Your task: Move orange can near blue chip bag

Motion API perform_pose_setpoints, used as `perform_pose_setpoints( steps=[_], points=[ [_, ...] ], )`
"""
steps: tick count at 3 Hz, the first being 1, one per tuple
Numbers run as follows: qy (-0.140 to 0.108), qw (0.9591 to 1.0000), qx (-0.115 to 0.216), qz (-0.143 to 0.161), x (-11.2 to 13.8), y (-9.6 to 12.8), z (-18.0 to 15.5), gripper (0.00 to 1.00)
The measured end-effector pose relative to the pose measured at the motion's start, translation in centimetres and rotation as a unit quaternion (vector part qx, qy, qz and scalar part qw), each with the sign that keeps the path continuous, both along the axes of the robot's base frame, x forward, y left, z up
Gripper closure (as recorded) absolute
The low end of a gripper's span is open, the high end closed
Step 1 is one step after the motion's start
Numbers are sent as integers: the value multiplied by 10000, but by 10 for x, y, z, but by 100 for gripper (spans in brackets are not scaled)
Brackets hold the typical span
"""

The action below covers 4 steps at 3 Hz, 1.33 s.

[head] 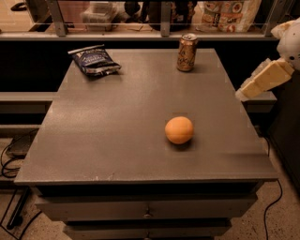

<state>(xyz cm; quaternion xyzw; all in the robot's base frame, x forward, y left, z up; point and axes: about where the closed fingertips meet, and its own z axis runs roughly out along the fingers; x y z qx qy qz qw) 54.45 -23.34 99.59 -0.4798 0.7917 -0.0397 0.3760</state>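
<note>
A: Left edge first?
B: Dark cables (8, 161) on the floor beside the grey table (117, 136). Drawer fronts (145, 208) under its top are shut, so their contents are hidden. On the table's far left corner is the blue chip bag (95, 61), lying flat and crinkled, white lettering up. What's inside is not visible.
A: Behind it?
B: A ledge past the table's far edge with a clear plastic tub (101, 11) on it. Cannot tell what is in it.
A: The can?
B: Orange can (187, 52), upright at the far edge of the table, right of centre. Silver top with a pull tab. Opened or not, full or not: cannot tell. It is well apart from the chip bag, with bare tabletop between them.
A: Nearer the front?
B: One round orange fruit (179, 130), mid-table, a little left of the can's line. It touches nothing.
A: Ledge, further right?
B: Printed snack bags (229, 14), standing behind and to the right of the can.
A: And the hand?
B: Hand (247, 89), cream-coloured, in the air just off the table's right edge, angled down-left toward the tabletop. Open or closed: cannot tell. It is well apart from the can.
</note>
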Motion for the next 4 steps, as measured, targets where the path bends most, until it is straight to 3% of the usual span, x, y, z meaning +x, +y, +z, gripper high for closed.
perform_pose_setpoints(
  steps=[2, 4],
  points=[
    [-353, 9986, 399, 19, 76, 43, -8, 0],
    [-475, 9918, 1159, -255, 154, 72, -26, 0]
  ],
)
